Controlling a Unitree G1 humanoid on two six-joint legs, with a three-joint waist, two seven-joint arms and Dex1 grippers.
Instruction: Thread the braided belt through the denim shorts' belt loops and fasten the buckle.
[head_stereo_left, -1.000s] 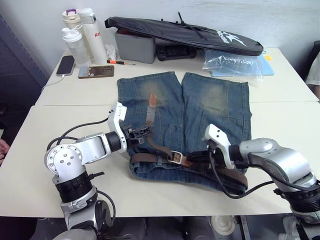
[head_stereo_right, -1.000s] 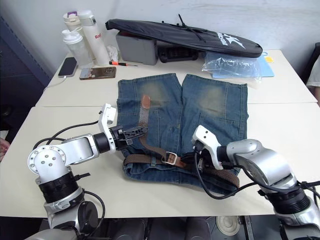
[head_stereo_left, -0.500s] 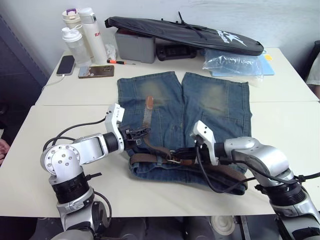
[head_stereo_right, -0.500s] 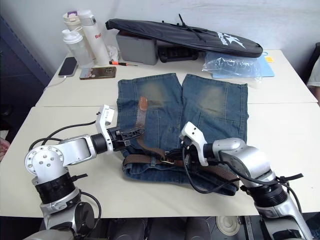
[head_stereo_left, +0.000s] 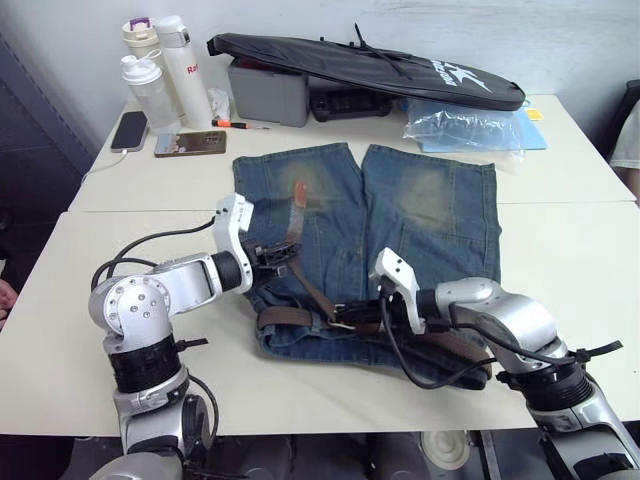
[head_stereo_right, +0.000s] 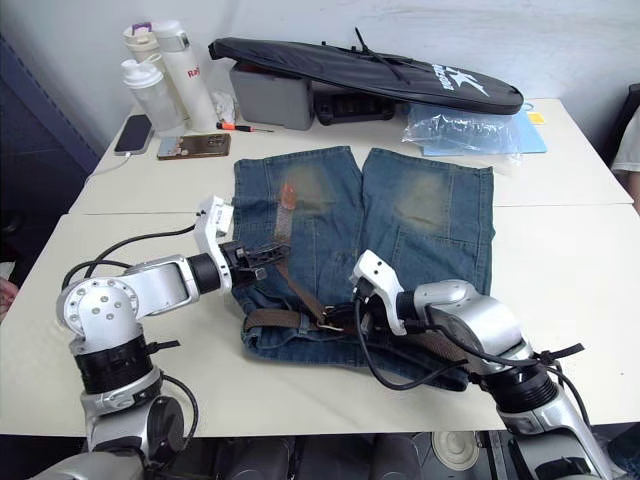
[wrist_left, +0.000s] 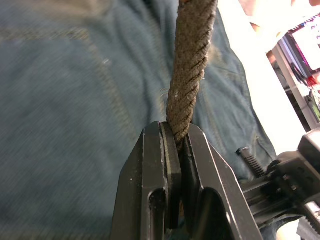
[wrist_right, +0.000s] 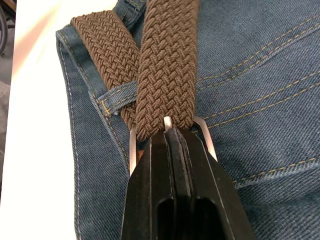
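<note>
The right gripper (wrist_right: 172, 131) is clenched on the buckle (wrist_right: 170, 137); at its ten o'clock the left gripper (wrist_left: 175, 137) pinches the belt (head_stereo_left: 305, 285) taut over the shorts (head_stereo_left: 440, 215) on the counter (head_stereo_left: 560, 255). Fastening is in hand, I judge: next the prong must enter the weave.

Bare table (head_stereo_left: 560, 240) right of denim shorts (head_stereo_left: 430, 215), far edge crowded (bottles (head_stereo_left: 165, 65), phone (head_stereo_left: 130, 130), black bag (head_stereo_left: 370, 65))
</note>
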